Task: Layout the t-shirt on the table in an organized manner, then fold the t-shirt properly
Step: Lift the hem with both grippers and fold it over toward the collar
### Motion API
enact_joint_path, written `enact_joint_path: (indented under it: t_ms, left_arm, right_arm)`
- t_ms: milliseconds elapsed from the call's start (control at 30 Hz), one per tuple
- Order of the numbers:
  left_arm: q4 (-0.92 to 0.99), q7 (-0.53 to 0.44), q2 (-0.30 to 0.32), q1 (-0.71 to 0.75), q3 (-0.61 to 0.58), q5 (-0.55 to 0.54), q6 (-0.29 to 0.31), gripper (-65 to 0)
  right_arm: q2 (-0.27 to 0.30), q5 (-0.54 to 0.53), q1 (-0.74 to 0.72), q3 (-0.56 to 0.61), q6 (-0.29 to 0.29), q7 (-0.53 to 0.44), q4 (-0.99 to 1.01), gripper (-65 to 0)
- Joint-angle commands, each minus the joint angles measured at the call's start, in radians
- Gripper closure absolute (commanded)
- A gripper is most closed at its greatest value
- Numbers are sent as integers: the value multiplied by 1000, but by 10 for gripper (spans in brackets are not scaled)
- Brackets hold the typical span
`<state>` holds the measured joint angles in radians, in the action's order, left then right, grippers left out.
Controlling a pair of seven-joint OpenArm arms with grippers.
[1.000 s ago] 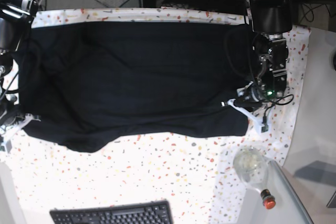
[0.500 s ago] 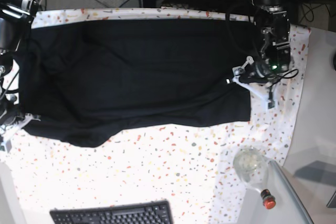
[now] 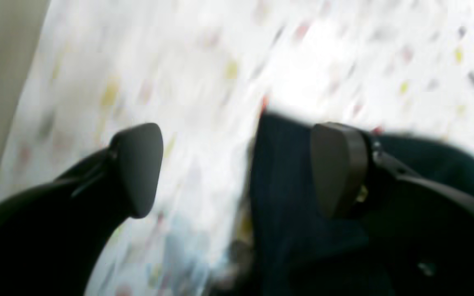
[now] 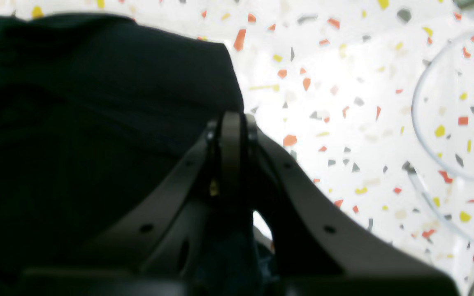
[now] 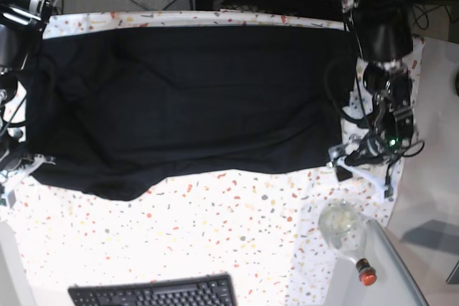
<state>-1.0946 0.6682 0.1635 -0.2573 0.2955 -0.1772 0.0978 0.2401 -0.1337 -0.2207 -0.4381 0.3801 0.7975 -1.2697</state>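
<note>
The black t-shirt [image 5: 186,98] lies spread wide across the far half of the speckled table [image 5: 237,234]. At its near right corner, my left gripper [image 5: 358,168] stands open just off the hem. The blurred left wrist view shows the gripper [image 3: 237,168] with its fingers wide apart and nothing gripped, and the t-shirt's corner [image 3: 282,193] lies on the table by the right finger. At the shirt's near left corner, my right gripper [image 5: 24,165] is shut on the fabric. In the right wrist view that gripper [image 4: 231,152] has its pads pressed together at the t-shirt's edge [image 4: 97,123].
A black keyboard [image 5: 154,293] lies at the table's near edge. A clear glass globe [image 5: 341,224] and a red-capped object [image 5: 366,272] sit near the right corner, beside a plain grey-white surface [image 5: 430,198]. Thin cables [image 4: 422,135] loop over the cloth by my left gripper.
My left gripper has opened and let go of the shirt's right corner, then moved toward the near side. The right side of the shirt now lies flatter. The right arm has held still.
</note>
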Motion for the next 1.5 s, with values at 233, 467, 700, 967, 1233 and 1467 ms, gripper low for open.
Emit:
enact_joint_path:
  t_ms: [233, 467, 700, 967, 1233, 1467]
  left_arm:
    - [290, -115, 12, -130, -94, 3, -10, -532]
    - [391, -170, 9, -139, -101, 3, -5, -421]
    - [403, -245, 9, -139, -101, 3, -5, 0]
    - [402, -239, 43, -259, -264, -6, -3, 0]
    - [402, -238, 43, -308, -284, -6, -3, 0]
    - [397, -238, 43, -316, -276, -8, -3, 0]
  right_arm:
    - [20, -5, -24, -3, 3, -16, -18, 0]
    - [25, -4, -24, -3, 3, -19, -18, 0]
    - [25, -4, -27, 0, 3, -42, -12, 0]
    - [67, -4, -102, 31, 52, -215, 163, 0]
    - [144, -4, -167, 195, 145, -622, 433, 0]
    - [195, -4, -230, 284, 145, -936, 678, 0]
